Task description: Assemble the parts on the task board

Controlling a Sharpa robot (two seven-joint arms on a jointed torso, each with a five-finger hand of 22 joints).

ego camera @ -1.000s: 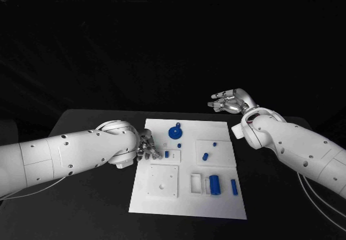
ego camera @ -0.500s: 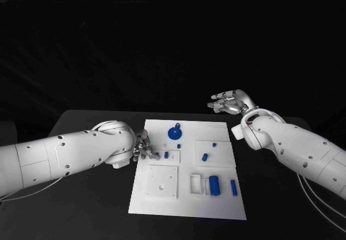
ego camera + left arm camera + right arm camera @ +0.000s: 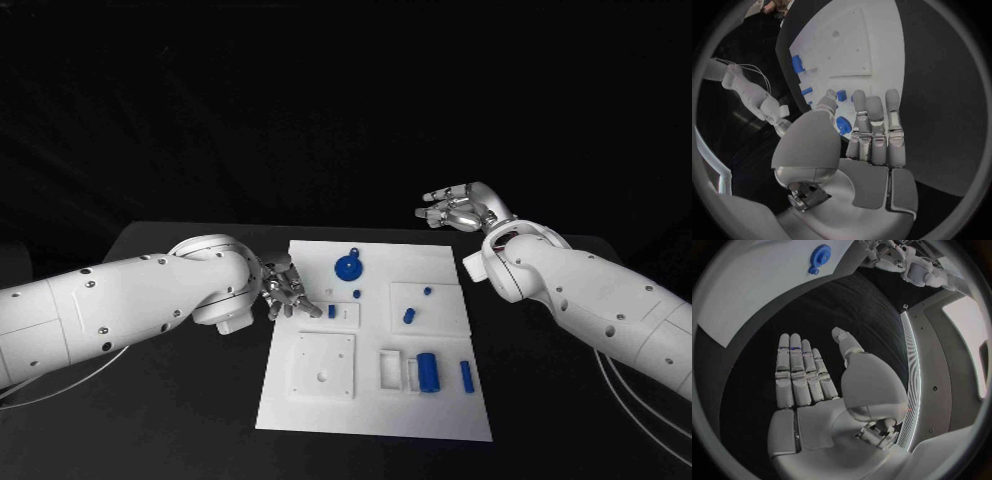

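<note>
Left hand [image 3: 284,293] hovers open-fingered, empty, at the task board's [image 3: 378,400] edge.

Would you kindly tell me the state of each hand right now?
Left hand: open, holding nothing.
Right hand: open, holding nothing.

The black tabletop [image 3: 173,400] spreads wide to both sides (matte, with hardly a reflection), its far edge running straight across against the dark room behind. Thin pale cables [image 3: 58,385] trail over the tabletop's near left part, and another pair [image 3: 635,405] crosses its near right part.
</note>
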